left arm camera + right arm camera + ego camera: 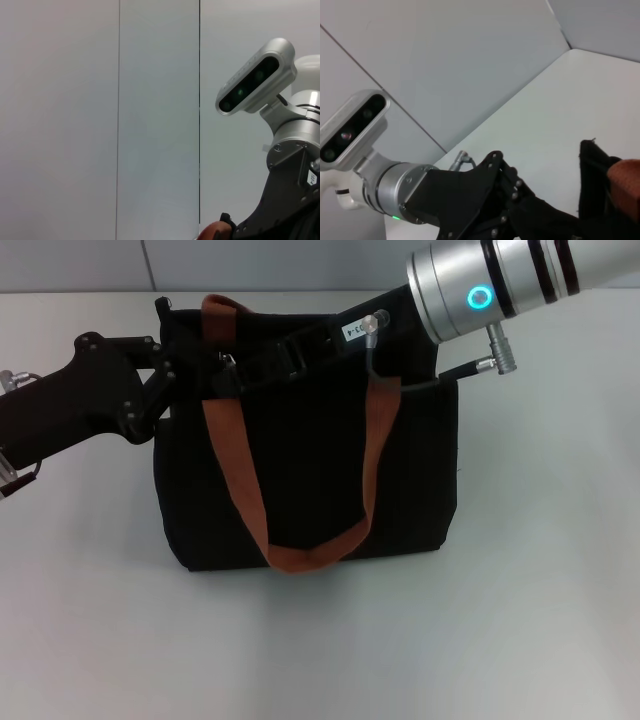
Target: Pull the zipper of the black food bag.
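Note:
The black food bag (300, 480) stands upright in the middle of the white table, and its orange-brown straps (235, 460) hang over the front. My left gripper (178, 368) reaches in from the left and is shut on the bag's top left corner. In the right wrist view the same gripper (520, 210) pinches black fabric near the bag corner (592, 165). My right gripper (225, 375) stretches along the bag's top from the right. It ends beside a small silver glint that looks like the zipper (229, 362). The zip line is hidden under the arm.
The white table (540, 620) surrounds the bag, with a grey wall behind it. My right arm's silver wrist (480, 290) and its cable (400, 382) hang over the bag's right top. The left wrist view shows the right arm's camera housing (255, 80).

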Controlling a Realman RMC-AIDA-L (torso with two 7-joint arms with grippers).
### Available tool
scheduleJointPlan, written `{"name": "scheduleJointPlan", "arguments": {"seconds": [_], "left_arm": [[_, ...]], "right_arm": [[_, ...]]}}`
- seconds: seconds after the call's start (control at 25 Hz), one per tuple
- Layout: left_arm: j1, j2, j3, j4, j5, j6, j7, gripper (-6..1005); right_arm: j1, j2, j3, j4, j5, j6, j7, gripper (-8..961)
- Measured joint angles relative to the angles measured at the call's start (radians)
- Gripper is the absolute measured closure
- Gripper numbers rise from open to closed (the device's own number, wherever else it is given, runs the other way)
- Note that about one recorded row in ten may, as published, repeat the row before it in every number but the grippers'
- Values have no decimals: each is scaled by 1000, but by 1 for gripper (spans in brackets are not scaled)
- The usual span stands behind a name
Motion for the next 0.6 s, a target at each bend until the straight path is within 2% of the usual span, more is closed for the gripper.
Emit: {"name": "scheduleJointPlan", "arguments": {"seconds": [0.6], "left_arm": [[-6, 0, 0, 0, 0, 4, -5, 924]], "right_arm": [[3, 1, -8, 23, 0, 46, -6, 728]]}}
